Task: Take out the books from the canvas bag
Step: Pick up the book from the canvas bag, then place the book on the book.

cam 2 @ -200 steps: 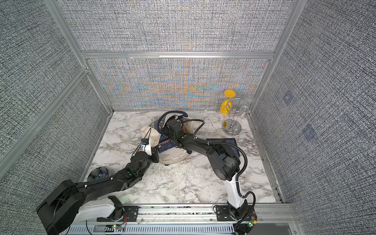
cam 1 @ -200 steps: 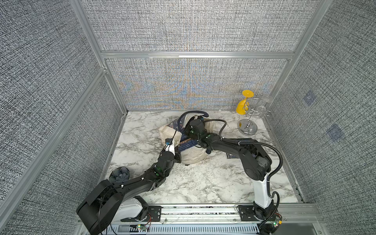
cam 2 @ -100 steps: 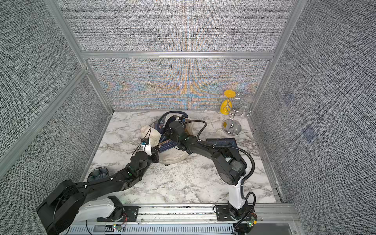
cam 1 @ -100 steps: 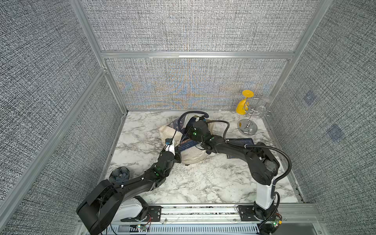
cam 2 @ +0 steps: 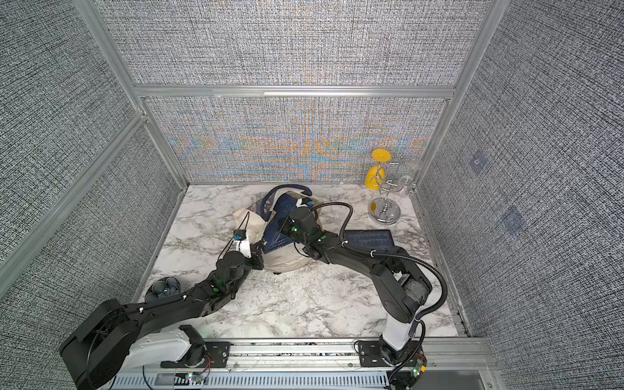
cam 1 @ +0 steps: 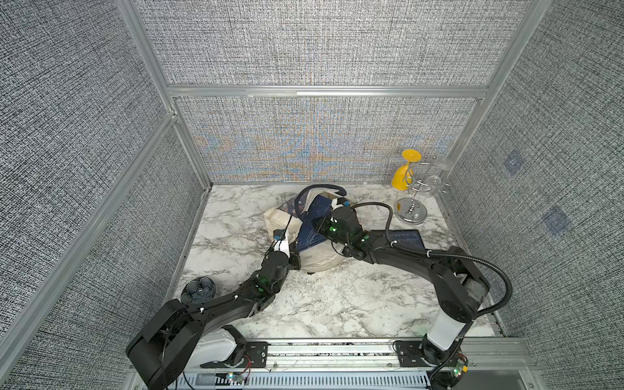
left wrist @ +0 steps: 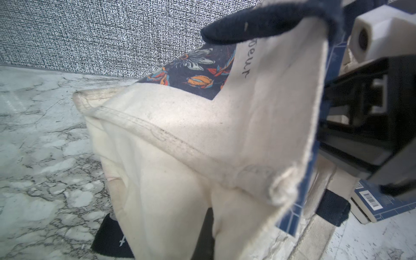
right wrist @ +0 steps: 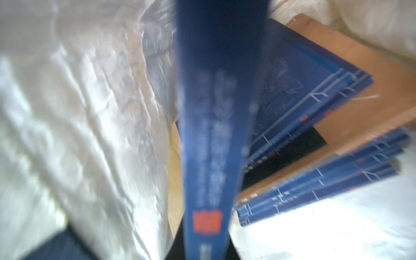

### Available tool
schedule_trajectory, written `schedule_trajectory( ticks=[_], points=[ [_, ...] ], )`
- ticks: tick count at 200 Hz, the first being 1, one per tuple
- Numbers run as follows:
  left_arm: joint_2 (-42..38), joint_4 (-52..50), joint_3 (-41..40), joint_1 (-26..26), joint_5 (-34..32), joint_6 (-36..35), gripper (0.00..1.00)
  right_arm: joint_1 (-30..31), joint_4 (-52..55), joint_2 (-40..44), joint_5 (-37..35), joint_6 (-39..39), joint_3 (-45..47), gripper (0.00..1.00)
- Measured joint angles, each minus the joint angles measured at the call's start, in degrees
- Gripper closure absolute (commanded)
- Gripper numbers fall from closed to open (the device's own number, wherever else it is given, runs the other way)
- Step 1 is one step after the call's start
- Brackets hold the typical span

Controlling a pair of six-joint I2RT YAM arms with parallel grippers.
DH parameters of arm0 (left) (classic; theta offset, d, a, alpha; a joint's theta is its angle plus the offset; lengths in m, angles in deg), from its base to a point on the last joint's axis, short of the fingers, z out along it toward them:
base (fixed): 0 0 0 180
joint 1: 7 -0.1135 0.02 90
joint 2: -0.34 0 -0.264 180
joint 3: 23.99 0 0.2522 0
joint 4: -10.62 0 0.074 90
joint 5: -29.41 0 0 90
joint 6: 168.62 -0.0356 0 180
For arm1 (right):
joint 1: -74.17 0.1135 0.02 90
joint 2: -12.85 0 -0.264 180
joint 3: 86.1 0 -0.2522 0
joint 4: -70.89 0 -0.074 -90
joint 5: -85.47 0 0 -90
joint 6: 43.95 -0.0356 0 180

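The cream canvas bag (cam 1: 320, 261) (cam 2: 287, 261) lies slumped mid-table, its navy handle arching at the back. My left gripper (cam 1: 297, 256) (cam 2: 260, 256) is shut on the bag's near edge. In the left wrist view the canvas (left wrist: 202, 135) drapes over the jaws, hiding them almost entirely. My right gripper (cam 1: 319, 225) (cam 2: 285, 225) reaches into the bag's mouth and is shut on a navy book (cam 1: 309, 234) (right wrist: 207, 146), seen spine-on in the right wrist view. More books (right wrist: 315, 108) with tan-orange edges lie deeper inside. One book (cam 1: 407, 238) (cam 2: 371, 238) lies flat on the table under the right arm.
A wire glass stand (cam 1: 410, 202) holding a yellow glass (cam 1: 403, 174) and clear glasses stands at the back right corner. A dark round object (cam 1: 198, 291) sits at the front left by the wall. Panelled walls enclose the marble table (cam 1: 337, 304) on three sides.
My right gripper has drawn back a little toward the front right, the book still in it. The left arm and the bag's held edge have stayed put.
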State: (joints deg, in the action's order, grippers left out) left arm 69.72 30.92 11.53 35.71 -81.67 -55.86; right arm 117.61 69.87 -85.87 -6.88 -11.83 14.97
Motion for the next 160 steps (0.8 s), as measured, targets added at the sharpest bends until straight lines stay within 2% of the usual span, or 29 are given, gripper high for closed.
schedule_trajectory(
  ticks=[65, 160],
  points=[
    [0.09, -0.09, 0.00, 0.00, 0.00, 0.20, 1.00, 0.07, 0.15, 9.03, 0.61, 4.72, 8.59, 1.00],
    [0.20, -0.17, 0.00, 0.00, 0.00, 0.22, 1.00, -0.11, 7.08, 32.92, -4.94, 13.40, 20.13, 1.00]
  ],
)
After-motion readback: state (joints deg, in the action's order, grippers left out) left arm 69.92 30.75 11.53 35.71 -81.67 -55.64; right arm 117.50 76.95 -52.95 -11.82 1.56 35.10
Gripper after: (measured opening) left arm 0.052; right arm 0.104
